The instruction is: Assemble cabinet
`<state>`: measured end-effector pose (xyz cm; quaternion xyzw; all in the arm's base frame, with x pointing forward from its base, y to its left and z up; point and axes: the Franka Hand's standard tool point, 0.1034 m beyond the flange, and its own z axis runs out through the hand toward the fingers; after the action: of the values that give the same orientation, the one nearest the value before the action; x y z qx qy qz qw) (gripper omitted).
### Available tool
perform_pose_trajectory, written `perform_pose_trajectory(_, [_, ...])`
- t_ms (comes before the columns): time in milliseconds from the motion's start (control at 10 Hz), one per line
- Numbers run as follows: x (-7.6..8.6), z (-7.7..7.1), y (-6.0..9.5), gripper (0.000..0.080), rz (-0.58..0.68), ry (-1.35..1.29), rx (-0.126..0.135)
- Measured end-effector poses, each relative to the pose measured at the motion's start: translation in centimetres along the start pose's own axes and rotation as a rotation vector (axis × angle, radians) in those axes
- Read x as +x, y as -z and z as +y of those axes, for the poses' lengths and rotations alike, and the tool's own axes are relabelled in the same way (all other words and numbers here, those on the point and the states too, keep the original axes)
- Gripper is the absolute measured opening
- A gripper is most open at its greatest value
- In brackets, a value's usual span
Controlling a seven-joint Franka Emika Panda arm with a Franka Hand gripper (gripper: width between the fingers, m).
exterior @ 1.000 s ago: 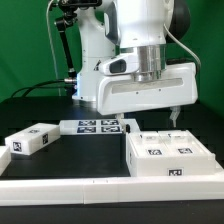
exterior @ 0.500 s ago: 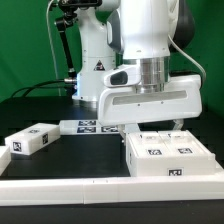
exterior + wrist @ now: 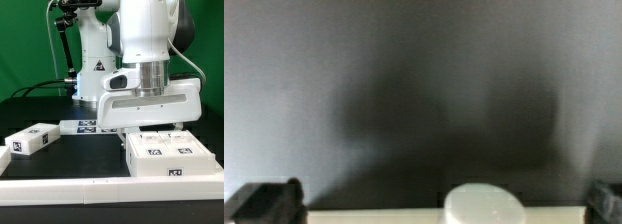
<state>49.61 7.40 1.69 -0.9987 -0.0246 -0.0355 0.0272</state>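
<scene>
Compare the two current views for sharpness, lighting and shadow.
Exterior view: fairly sharp, evenly lit, the white cabinet body bright against the dark table. Wrist view: heavily blurred, soft dark shadows on a grey surface, fingers and a white rounded piece out of focus.

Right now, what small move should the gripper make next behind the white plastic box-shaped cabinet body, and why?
Probably lower straight down: the gripper looks open, lowered just behind the far side of the white plastic box-shaped cabinet body, gripping nothing yet.
</scene>
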Motion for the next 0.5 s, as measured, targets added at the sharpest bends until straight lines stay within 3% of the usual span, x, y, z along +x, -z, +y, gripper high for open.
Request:
perform_pose_trajectory(300, [-1.19, -0.07, -0.68, 0.0796, -0.006, -0.051, 0.001])
perform_pose_trajectory(500, [-1.11, -0.36, -0.87, 0.0796, -0.008, -0.059, 0.002])
